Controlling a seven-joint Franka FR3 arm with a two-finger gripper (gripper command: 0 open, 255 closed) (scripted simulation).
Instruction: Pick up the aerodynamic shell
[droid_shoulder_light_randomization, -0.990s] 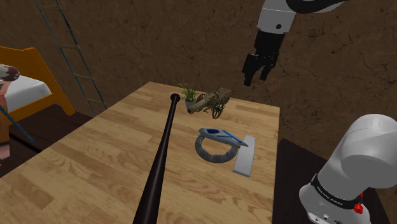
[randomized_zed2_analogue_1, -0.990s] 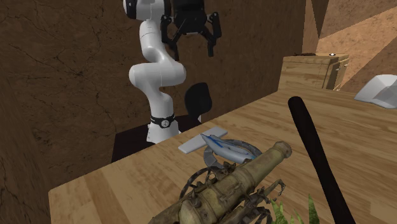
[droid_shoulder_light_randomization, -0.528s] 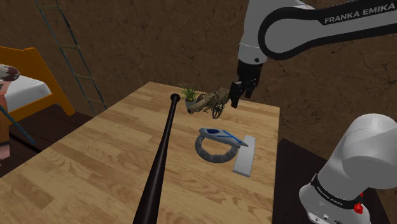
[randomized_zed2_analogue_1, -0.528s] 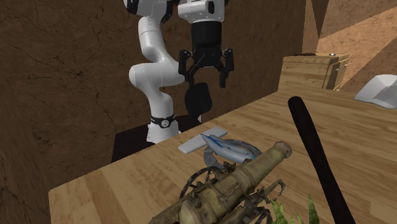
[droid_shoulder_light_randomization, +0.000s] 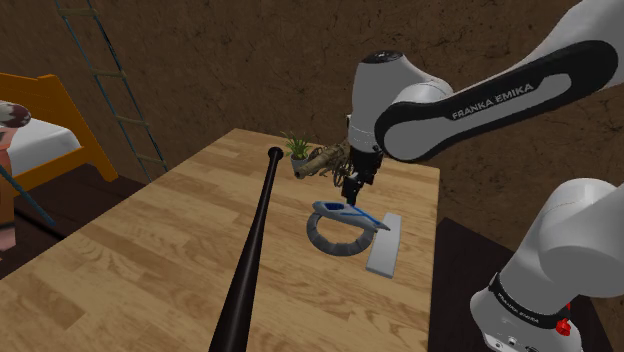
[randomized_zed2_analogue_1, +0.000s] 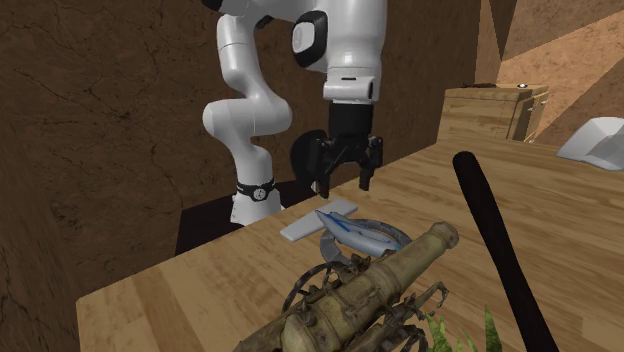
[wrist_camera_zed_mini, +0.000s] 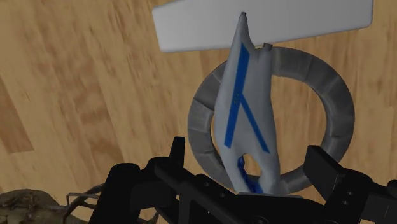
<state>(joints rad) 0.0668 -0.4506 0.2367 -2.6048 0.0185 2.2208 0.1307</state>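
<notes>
The aerodynamic shell (droid_shoulder_light_randomization: 348, 212) is a white streamlined body with blue stripes. It rests across a grey ring (droid_shoulder_light_randomization: 335, 240) on the wooden table (droid_shoulder_light_randomization: 150, 260). My gripper (droid_shoulder_light_randomization: 352, 188) hangs open just above the shell's far end, touching nothing. In the second exterior view the gripper (randomized_zed2_analogue_1: 343, 180) is above and behind the shell (randomized_zed2_analogue_1: 355, 232). In the wrist view the shell (wrist_camera_zed_mini: 245, 108) runs away from the gripper (wrist_camera_zed_mini: 249, 162), its near end between the spread fingers (wrist_camera_zed_mini: 321, 167) and above the ring (wrist_camera_zed_mini: 331, 95).
A flat white slab (droid_shoulder_light_randomization: 385, 245) lies beside the ring toward the stand. A long black bat (droid_shoulder_light_randomization: 252, 250) crosses the table. A small bronze cannon (droid_shoulder_light_randomization: 328, 158) and a potted plant (droid_shoulder_light_randomization: 298, 150) stand just behind the gripper. A wooden chest (randomized_zed2_analogue_1: 495, 110) is off the table.
The arm has swung down from high above the table's far edge, bringing the open gripper low over the shell. Nothing on the table has moved.
</notes>
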